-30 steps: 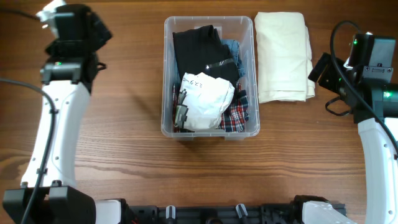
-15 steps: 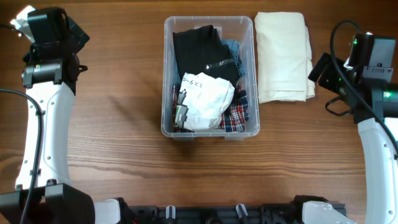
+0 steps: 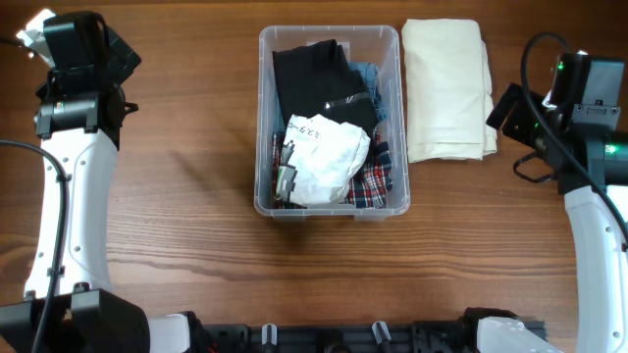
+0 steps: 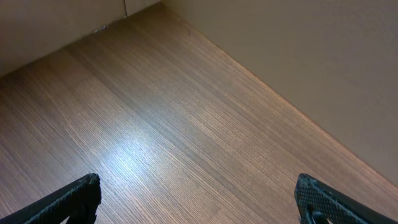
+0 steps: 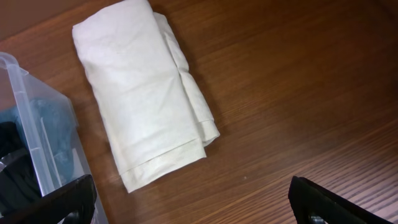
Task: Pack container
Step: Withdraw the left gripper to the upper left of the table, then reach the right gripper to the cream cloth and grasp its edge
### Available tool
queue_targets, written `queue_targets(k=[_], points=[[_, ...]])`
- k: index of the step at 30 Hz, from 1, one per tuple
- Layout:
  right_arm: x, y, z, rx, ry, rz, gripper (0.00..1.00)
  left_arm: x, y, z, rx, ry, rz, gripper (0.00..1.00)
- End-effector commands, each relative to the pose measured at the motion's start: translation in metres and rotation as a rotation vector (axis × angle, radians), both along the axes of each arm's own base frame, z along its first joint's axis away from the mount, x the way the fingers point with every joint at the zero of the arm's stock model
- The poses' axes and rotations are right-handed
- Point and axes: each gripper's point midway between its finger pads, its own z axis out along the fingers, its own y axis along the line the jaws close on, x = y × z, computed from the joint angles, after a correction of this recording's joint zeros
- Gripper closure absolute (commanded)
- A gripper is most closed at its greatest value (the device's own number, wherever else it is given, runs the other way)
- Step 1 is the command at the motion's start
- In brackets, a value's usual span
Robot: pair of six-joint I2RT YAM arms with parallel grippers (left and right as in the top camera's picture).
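The clear plastic container (image 3: 266, 118) stands at the table's middle back, holding a black garment (image 3: 319, 78), a white garment (image 3: 329, 157), plaid cloth (image 3: 365, 184) and blue cloth. Its corner shows in the right wrist view (image 5: 31, 124). A folded cream garment (image 3: 446, 88) lies on the table just right of it, also in the right wrist view (image 5: 146, 93). My left gripper (image 4: 196, 202) is open and empty over bare wood at the far left. My right gripper (image 5: 193, 205) is open and empty, right of the cream garment.
A beige wall meets the table's back edge in the left wrist view (image 4: 323, 68). Both arms' white links run down the table's left (image 3: 74, 216) and right (image 3: 599, 245) sides.
The left arm swung further left between one second and half a second ago, then stayed still. The right arm and the garments have not moved.
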Motion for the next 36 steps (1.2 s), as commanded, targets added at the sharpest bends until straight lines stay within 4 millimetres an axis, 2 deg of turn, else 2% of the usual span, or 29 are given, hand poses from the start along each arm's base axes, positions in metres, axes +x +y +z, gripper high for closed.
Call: queue_targets(k=[1, 6, 11, 12, 14, 17, 28, 34, 36], points=[[0.0, -0.002, 0.004, -0.016, -0.01, 0.001, 0.0, -0.002, 0.004, -0.001, 0.009, 0.006, 0.014, 0.0], [0.009, -0.003, 0.012, -0.02, -0.056, 0.002, 0.0, -0.002, 0.004, -0.002, 0.009, 0.007, 0.014, 0.0], [0.008, -0.003, 0.011, -0.02, -0.053, 0.002, 0.0, -0.002, 0.004, -0.002, 0.009, 0.007, 0.014, 0.0], [0.002, -0.002, 0.006, -0.066, 0.002, 0.067, 0.0, -0.002, 0.004, -0.002, 0.009, 0.007, 0.014, 0.0], [0.0, 0.0, 0.004, -0.05, 0.008, 0.07, 0.0, -0.002, 0.004, -0.002, 0.009, 0.007, 0.014, 0.0], [0.006, 0.009, 0.001, -0.008, 0.004, 0.106, 0.0, -0.002, 0.004, -0.002, 0.009, 0.007, 0.014, 0.0], [0.029, 0.004, -0.038, 0.01, 0.099, 0.098, 0.0, -0.002, 0.004, -0.001, 0.009, 0.006, 0.014, 0.0], [0.04, 0.012, -0.036, 0.164, 0.036, 0.208, 0.0, -0.002, 0.004, -0.001, 0.009, 0.006, 0.014, 0.0], [0.043, 0.002, -0.035, 0.191, 0.016, 0.2, 0.0, -0.002, 0.004, -0.002, 0.009, 0.007, 0.014, 0.0]])
